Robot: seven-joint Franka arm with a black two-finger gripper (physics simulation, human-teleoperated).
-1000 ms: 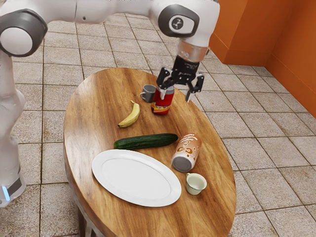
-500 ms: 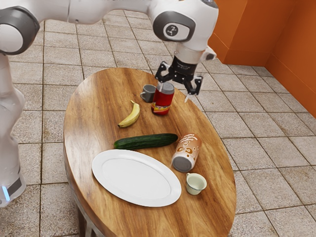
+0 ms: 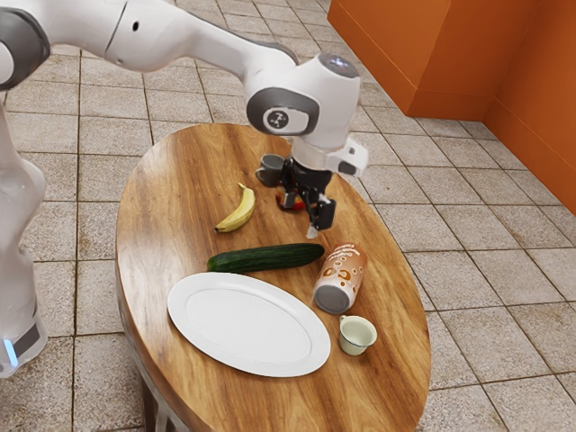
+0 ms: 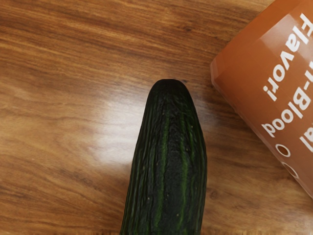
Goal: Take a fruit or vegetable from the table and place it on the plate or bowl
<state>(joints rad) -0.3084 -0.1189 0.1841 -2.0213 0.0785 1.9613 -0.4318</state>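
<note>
An oval table (image 3: pixel 171 193) of glossy brown wood is set in a tiled room.
A floor (image 3: pixel 504 270) of square beige stone tiles with pale grout is spread all around it. Plain orange walls (image 3: pixel 450 45) are seen beyond the table, joined at a corner, with a matching orange skirting at their foot. Soft light is reflected from the grained tabletop.

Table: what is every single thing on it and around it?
table: one, brown wood, middle
banana: one, yellow, between mug and cucumber
cucumber: one, dark green, beside the plate
plate: one, white, table's near part
can: one, orange, lying beside the cucumber's tip
cup: one, cream, next to the plate
mug: one, grey, table's far edge
red container: one, mostly hidden behind the pincer
floor: beige tiles
wall: orange, far corner
arm: one, white
pincer: one, black, above the cucumber's end
</note>
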